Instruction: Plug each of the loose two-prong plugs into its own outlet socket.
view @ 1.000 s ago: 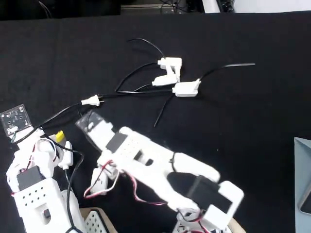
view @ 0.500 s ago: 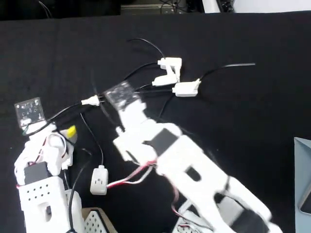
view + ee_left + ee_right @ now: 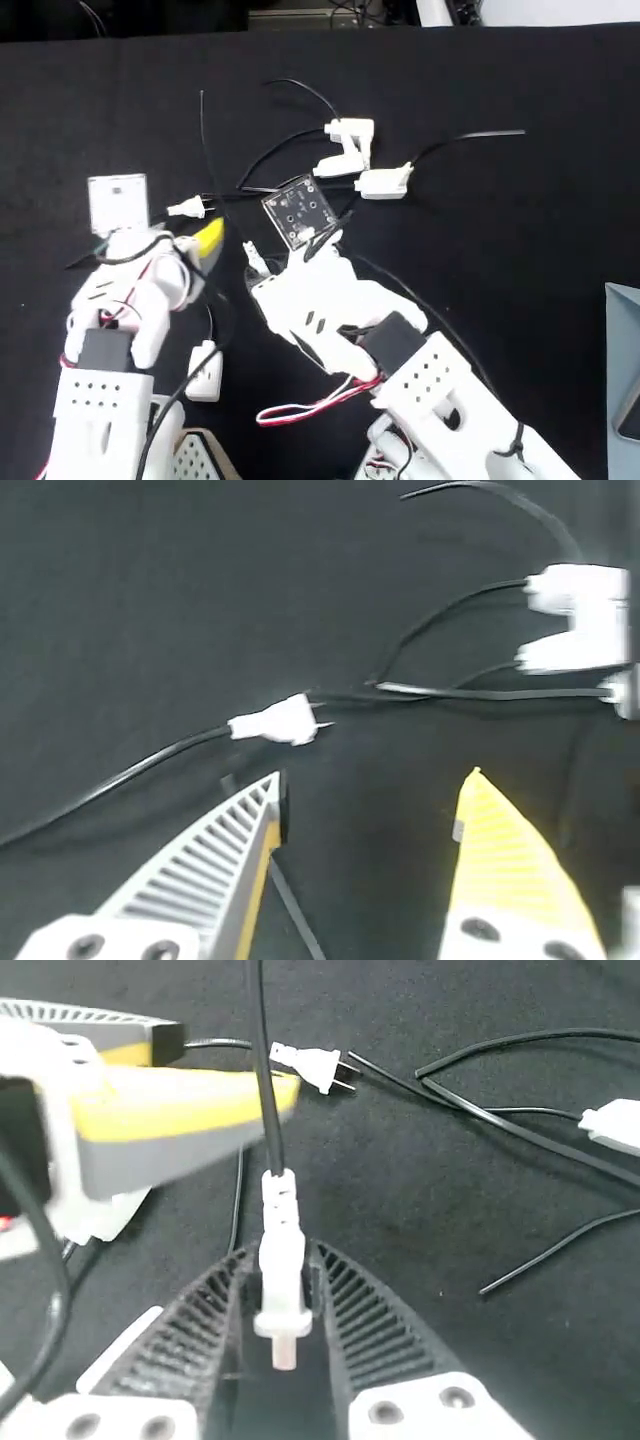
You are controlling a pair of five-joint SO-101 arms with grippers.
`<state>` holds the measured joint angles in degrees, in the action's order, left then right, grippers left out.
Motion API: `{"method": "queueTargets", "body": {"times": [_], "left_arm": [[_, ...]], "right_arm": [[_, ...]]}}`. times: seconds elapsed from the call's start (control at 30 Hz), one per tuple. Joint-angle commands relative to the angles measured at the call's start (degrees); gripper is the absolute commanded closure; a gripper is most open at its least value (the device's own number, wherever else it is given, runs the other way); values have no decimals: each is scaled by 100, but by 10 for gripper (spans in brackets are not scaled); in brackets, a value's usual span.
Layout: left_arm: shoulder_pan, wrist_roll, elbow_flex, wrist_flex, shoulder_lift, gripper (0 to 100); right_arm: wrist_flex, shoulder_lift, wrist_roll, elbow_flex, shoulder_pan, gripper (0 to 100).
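Note:
A loose white two-prong plug (image 3: pixel 187 208) (image 3: pixel 280 720) (image 3: pixel 318 1065) lies on the black table (image 3: pixel 520 230) with its black cord trailing left. My left gripper (image 3: pixel 200 243) (image 3: pixel 375 780) hovers just short of it, open, its yellow finger (image 3: pixel 180 1120) and white finger (image 3: pixel 215 870) spread wide. My right gripper (image 3: pixel 255 262) (image 3: pixel 278 1250) is shut on a second white plug (image 3: pixel 282 1270); that plug's black cord (image 3: pixel 203 140) rises up and away. White outlet sockets (image 3: pixel 350 130) (image 3: pixel 385 182) (image 3: pixel 580 590) with cords lie at the back centre.
Another white socket block (image 3: pixel 205 372) lies near the arm bases, between the two arms. Loose black cords (image 3: pixel 470 138) cross the table's middle. A grey-blue object (image 3: pixel 625 370) sits at the right edge. The table's right half is open.
My right arm has swung from the left front toward the middle, carrying its plug and lifting the cord. My left arm has advanced toward the loose plug. The socket block near the bases came into view.

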<state>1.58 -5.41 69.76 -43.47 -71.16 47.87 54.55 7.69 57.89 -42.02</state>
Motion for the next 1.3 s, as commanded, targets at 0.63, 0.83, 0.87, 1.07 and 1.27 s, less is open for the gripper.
{"method": "queueTargets", "body": {"times": [0.63, 0.83, 0.87, 1.07, 1.27], "left_arm": [[-857, 343, -233, -1415, -2462, 755], [-180, 712, -374, -2268, -1688, 711], [-110, 826, -462, -2435, -1468, 692], [22, 958, -1473, -3508, 308, 643], [40, 958, -2343, -4114, 2629, 636]], "right_arm": [[-70, 136, -185, 13, -114, 986], [-123, 136, -369, -31, 651, 986], [-123, 136, -396, -48, 765, 986], [-123, 136, -431, -127, 1143, 986], [-123, 136, -431, -110, 1152, 986]]}}
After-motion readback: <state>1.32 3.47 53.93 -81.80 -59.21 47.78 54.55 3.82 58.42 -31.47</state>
